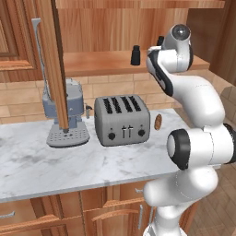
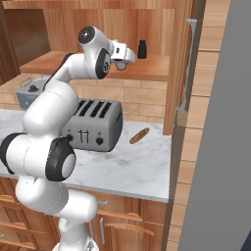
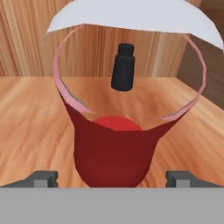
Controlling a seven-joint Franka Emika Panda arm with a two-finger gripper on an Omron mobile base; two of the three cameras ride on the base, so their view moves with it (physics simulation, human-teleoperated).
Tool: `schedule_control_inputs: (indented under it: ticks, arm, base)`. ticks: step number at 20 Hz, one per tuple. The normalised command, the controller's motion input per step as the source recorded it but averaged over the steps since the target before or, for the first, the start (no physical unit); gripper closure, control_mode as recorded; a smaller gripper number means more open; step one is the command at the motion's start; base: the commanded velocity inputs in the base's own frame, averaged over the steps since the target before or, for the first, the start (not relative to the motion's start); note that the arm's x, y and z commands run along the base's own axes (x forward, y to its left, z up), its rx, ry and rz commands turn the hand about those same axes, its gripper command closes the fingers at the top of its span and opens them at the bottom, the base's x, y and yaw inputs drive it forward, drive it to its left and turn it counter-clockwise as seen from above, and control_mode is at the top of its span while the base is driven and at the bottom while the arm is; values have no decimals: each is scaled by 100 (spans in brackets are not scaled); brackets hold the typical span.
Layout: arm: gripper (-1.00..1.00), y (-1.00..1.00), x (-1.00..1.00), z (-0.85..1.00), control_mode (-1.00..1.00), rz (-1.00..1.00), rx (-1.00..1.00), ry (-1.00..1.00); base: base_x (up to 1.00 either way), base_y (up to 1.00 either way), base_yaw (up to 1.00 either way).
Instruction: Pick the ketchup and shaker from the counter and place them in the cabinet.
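Where ketchup (image 3: 109, 153) stands — shaker (image 3: 123, 68) just behind.

The cabinet (image 1: 106, 62) shelf under the fingers (image 3: 43, 178) is warm, smooth wood with streaked grain. Between the fingers, the ketchup (image 3: 111, 153) looks like glossy red plastic, though it renders too close to be sure. Beyond them the shaker (image 3: 122, 68) is matt black. Below, the bench (image 1: 41, 161) is polished grey-veined marble; the toaster (image 1: 122, 120) is brushed grey metal.

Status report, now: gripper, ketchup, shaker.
Gripper open, astride ketchup on cabinet shelf. Shaker upright on the shelf, behind ketchup. Nothing in the way.
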Motion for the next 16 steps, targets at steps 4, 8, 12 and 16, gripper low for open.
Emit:
schedule_control_inputs:
  ticks: [4, 8, 12, 16]
  arm:
    - [-100, -11, 3, 2, -100, 0, 0, 0]
    - [-100, -13, 13, 5, -100, 0, 0, 0]
    - [-100, -6, 12, 2, -100, 0, 0, 0]
    - [-100, 0, 1, 4, -100, 0, 0, 0]
  base:
    - [0, 0, 0]
    - [0, 0, 0]
    - [0, 0, 0]
    - [0, 0, 0]
